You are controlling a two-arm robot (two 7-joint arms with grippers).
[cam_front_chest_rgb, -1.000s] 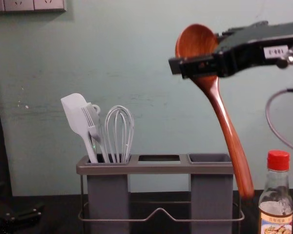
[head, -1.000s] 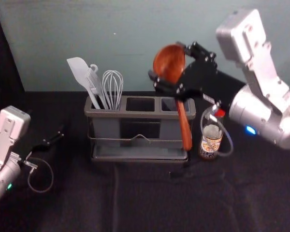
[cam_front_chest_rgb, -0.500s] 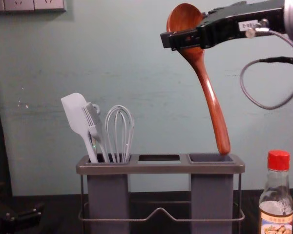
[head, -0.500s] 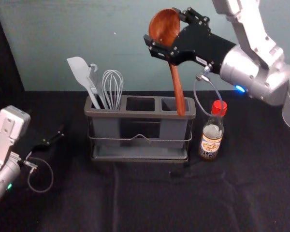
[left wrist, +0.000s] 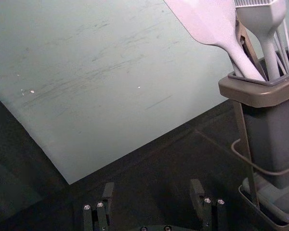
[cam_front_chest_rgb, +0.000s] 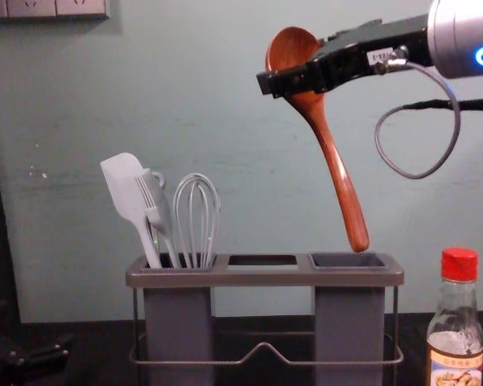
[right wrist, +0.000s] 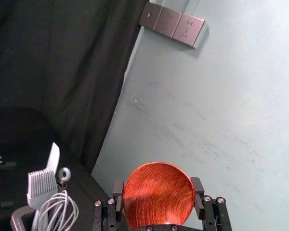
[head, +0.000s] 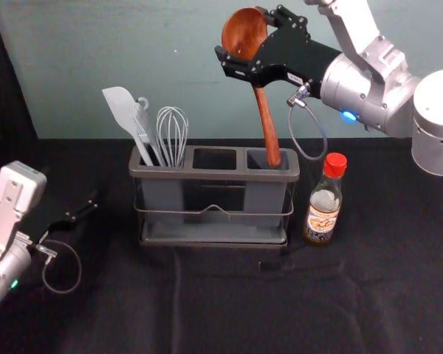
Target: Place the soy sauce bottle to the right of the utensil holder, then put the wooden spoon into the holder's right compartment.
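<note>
Clasping the wooden spoon (head: pixel 266 122), the right gripper (head: pixel 240 31) hangs above the utensil holder (head: pixel 221 175); spatula (head: pixel 122 105), brush (cam_front_chest_rgb: pixel 150 197), whisk (head: pixel 172 133) stand in its left compartment (cam_front_chest_rgb: pixel 179 322); soy sauce bottle (head: pixel 323 210) rightward; wide-spread left gripper (head: pixel 83 211) leftward.

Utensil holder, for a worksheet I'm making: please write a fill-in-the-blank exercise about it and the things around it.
The wooden spoon is held by the ____ gripper.
The spoon's handle points ____.
The whisk stands in the holder's ____ compartment.
The soy sauce bottle has a ____ cap.

Missing words: right; down; left; red.
</note>
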